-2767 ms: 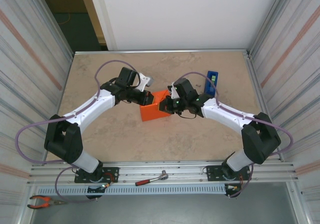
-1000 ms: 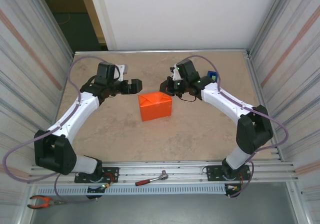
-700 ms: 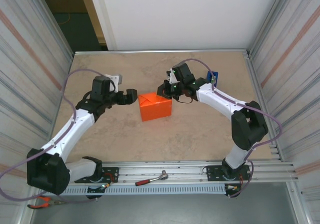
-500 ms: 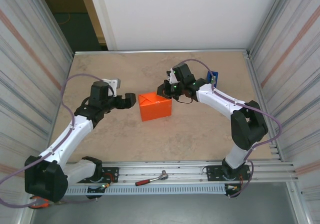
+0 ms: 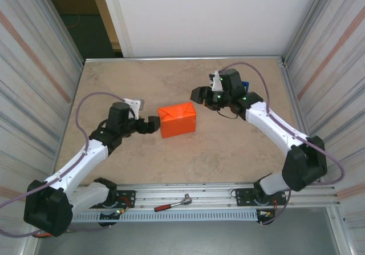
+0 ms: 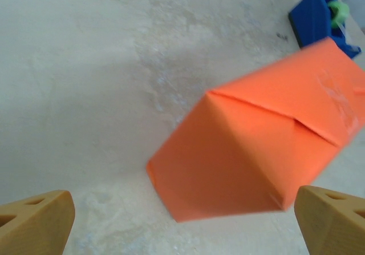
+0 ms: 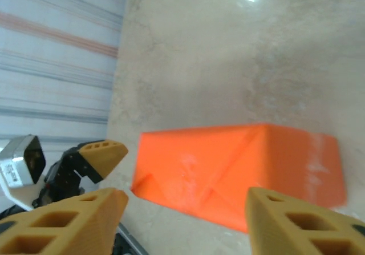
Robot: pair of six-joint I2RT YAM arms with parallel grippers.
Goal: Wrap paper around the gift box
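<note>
The orange paper (image 5: 177,119) sat folded into a closed parcel near the middle of the bench (image 5: 114,84), covering every face in sight, so the gift box inside it was hidden. A folded flap showed on the parcel's top in the left wrist view (image 6: 251,152), and creases crossed its top in the right wrist view (image 7: 228,169). The parcel lay flat on the bench, held by neither arm.

The left gripper (image 5: 153,124) was just beside the parcel's left end, its jaws spread wide. Its own camera showed its two fingertips (image 6: 34,221) far apart, with nothing between them and the parcel ahead. Whether it touched the paper could not be told.

The right gripper (image 5: 199,94) hung near the parcel's far right corner, apart from it. Its fingers (image 7: 63,221) were also spread and empty.

A blue tape dispenser (image 6: 319,18) stood beyond the parcel, partly hidden behind the right arm in the top view. A red-handled ratchet (image 5: 174,203) lay on the near rail, and orange-handled pliers (image 5: 48,229) lay at the lower left.
</note>
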